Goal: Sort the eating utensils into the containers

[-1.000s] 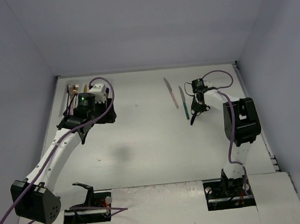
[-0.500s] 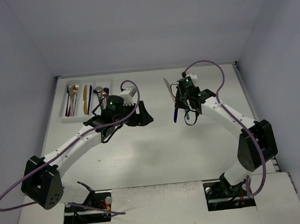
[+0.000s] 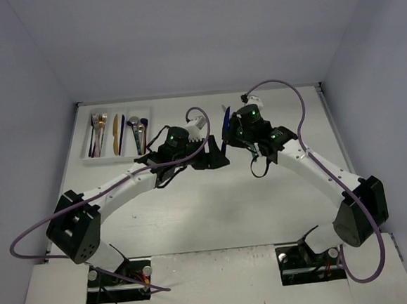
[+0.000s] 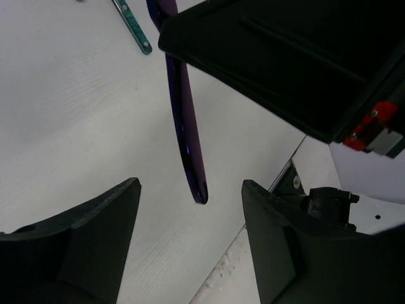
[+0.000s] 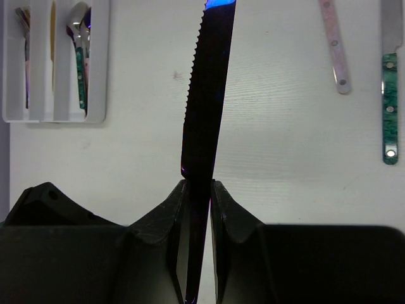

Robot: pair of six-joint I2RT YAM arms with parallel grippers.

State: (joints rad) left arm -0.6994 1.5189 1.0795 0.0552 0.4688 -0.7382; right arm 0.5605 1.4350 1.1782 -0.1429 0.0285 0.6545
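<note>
My right gripper point(image 3: 231, 132) point(image 5: 199, 183) is shut on a dark purple-blue serrated knife point(image 5: 205, 95) point(image 3: 226, 122) and holds it above the table. My left gripper point(image 3: 218, 156) point(image 4: 190, 209) is open, its jaws on either side of the hanging end of that knife point(image 4: 186, 126) without touching it. The white three-compartment tray point(image 3: 117, 157) point(image 5: 54, 119) at the far left holds several utensils. A pink-handled knife point(image 5: 334, 44) and a teal-handled knife point(image 5: 387, 107) point(image 4: 133, 28) lie on the table, mostly hidden under the right gripper in the top view.
The two wrists are close together at the middle of the table. The right gripper's black body point(image 4: 285, 63) fills the upper right of the left wrist view. Grey walls enclose the table on three sides.
My left arm has swung right from the tray to the middle. My right arm has lifted the purple knife and carried it left to meet the left gripper.
</note>
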